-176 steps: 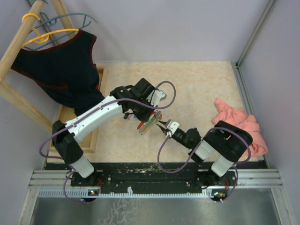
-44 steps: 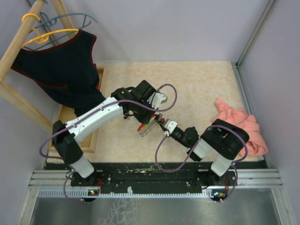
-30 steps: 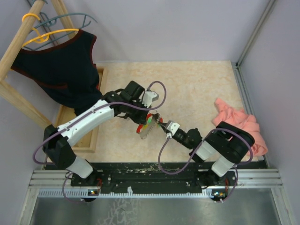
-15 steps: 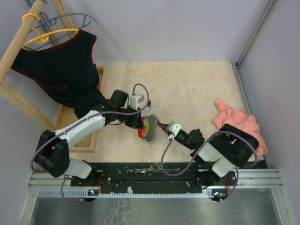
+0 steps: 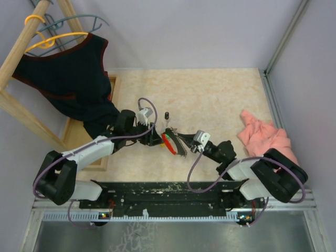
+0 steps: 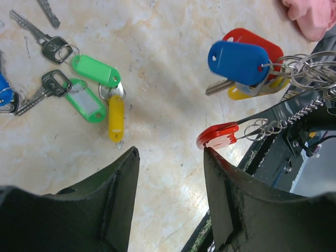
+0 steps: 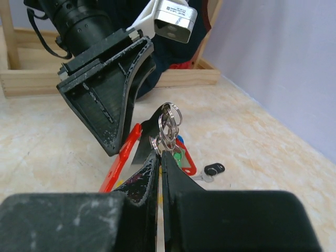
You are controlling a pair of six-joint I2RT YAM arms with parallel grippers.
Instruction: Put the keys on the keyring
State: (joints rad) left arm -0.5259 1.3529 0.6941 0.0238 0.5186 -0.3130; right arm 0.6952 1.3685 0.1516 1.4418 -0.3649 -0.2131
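Observation:
The keyring (image 5: 169, 143) hangs just above the table, its red band (image 7: 119, 159) sloping down to the right. My right gripper (image 7: 161, 152) is shut on the keyring at its cluster of split rings (image 7: 169, 123). Blue (image 6: 239, 62), red and yellow tagged keys dangle from those rings. My left gripper (image 6: 170, 155) is open and holds nothing; its right fingertip (image 6: 210, 157) sits just below the keyring's red end (image 6: 216, 135). Loose keys with green tags (image 6: 96, 71) and a yellow one (image 6: 116, 117) lie on the table. A black-headed key (image 5: 166, 114) lies apart.
A wooden frame (image 5: 111, 100) and a dark garment (image 5: 68, 73) on hangers stand at the left, close behind my left arm. A pink cloth (image 5: 265, 139) lies at the right edge. The black rail (image 5: 168, 191) runs along the near edge.
My left gripper has opened, let go of the keyring and drawn back to the left and down. The right gripper, still shut on the keyring, has risen slightly.

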